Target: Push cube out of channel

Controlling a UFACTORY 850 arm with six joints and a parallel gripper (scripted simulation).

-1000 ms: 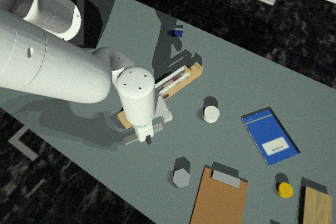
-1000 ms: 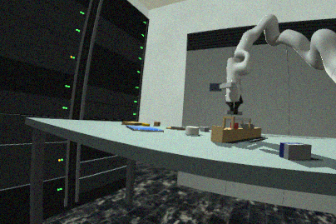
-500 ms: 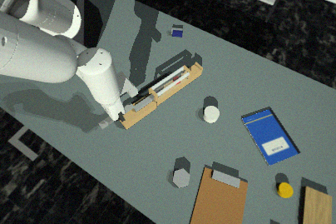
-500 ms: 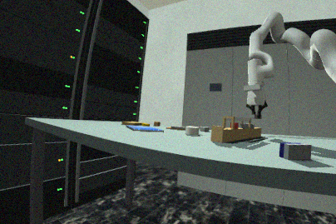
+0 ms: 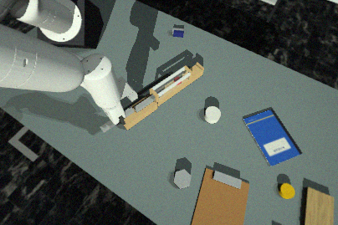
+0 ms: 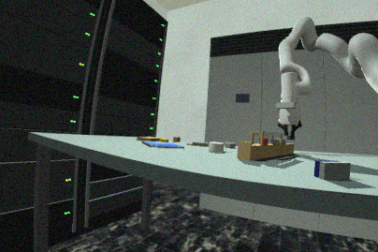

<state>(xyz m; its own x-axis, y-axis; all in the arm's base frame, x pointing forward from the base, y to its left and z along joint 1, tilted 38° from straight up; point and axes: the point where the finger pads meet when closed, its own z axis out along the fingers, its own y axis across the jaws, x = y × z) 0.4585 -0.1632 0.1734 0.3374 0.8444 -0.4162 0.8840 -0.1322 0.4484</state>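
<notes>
The tan wooden channel (image 5: 164,91) lies diagonally on the grey table and also shows in the side view (image 6: 262,150). Inside it I see a long pale stick (image 5: 171,83) and a small red piece (image 5: 177,79), which looks like the cube; it shows red in the side view (image 6: 266,141). My gripper (image 5: 121,115) (image 6: 288,132) hangs at the channel's near-left end, outside it, pointing down. It holds nothing. A thin black strip (image 5: 156,81) runs along the channel's far side.
A white cylinder (image 5: 212,114), grey hexagonal block (image 5: 182,178), blue book (image 5: 272,136), clipboard (image 5: 221,198), yellow disc (image 5: 287,191) and wooden board (image 5: 320,207) lie to the right. A small blue-and-grey box (image 5: 178,33) sits behind the channel.
</notes>
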